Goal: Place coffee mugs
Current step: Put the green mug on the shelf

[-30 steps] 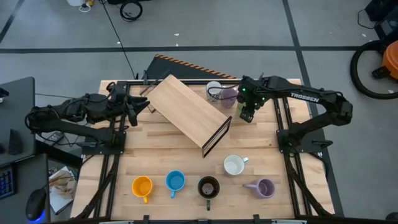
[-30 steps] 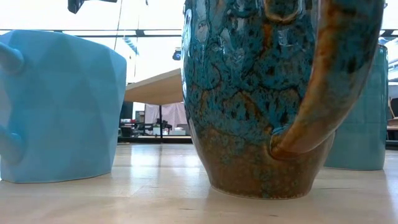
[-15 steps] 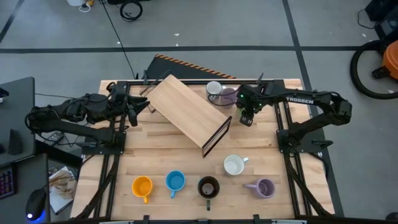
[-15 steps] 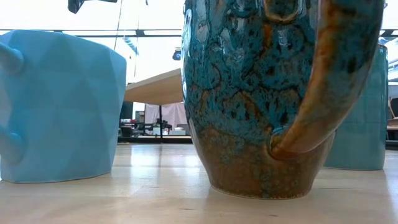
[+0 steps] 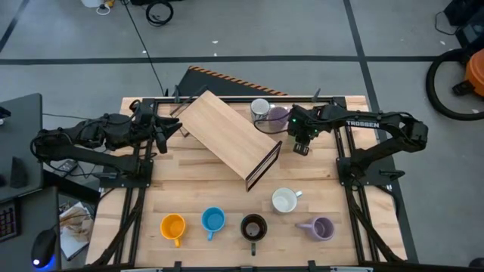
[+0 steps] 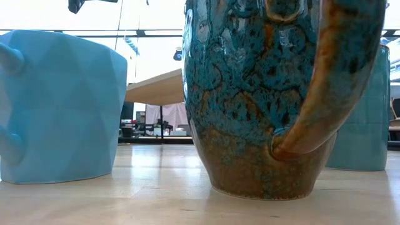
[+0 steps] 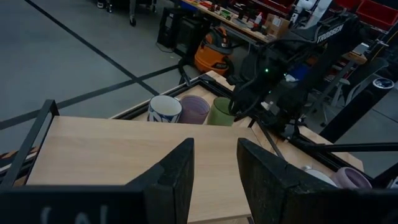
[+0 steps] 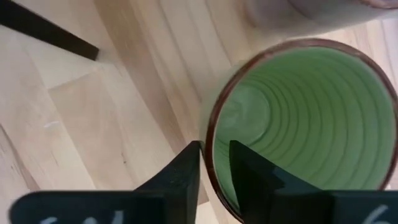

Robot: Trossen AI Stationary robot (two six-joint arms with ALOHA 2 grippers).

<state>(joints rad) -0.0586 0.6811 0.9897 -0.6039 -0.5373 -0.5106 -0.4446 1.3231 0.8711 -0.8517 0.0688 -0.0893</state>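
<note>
Right at the back of the table, my right gripper (image 8: 214, 165) had its two fingers straddling the rim of the green mug (image 8: 305, 124), one finger inside the wall and one outside, closing on it. From above, that gripper (image 5: 300, 140) sat over the mug beside the lavender mug (image 5: 277, 116) and the white patterned mug (image 5: 260, 108), the three standing in a tight row along the far edge. Through the left wrist camera I could see the same row: patterned mug (image 7: 165, 108), lavender mug (image 7: 194, 109), green mug (image 7: 222, 111), with the right arm (image 7: 292, 68) bent over the green one.

My left gripper (image 7: 214, 163) waited with its fingers parted and nothing between them, held above the tilted wooden board (image 7: 112, 149). From overhead it (image 5: 168, 128) hung at the board's (image 5: 231, 140) left end, clear of every mug.

Toward the front of the table (image 5: 189, 185) stood the rest: the white mug (image 5: 284, 201) alone, then a row of the orange mug (image 5: 173, 226), light blue mug (image 5: 213, 221), dark brown mug (image 5: 253, 226) and a second lavender mug (image 5: 322, 228). The low camera was filled by the light blue mug (image 6: 59, 106) and the dark brown mug (image 6: 262, 94), close up.
</note>
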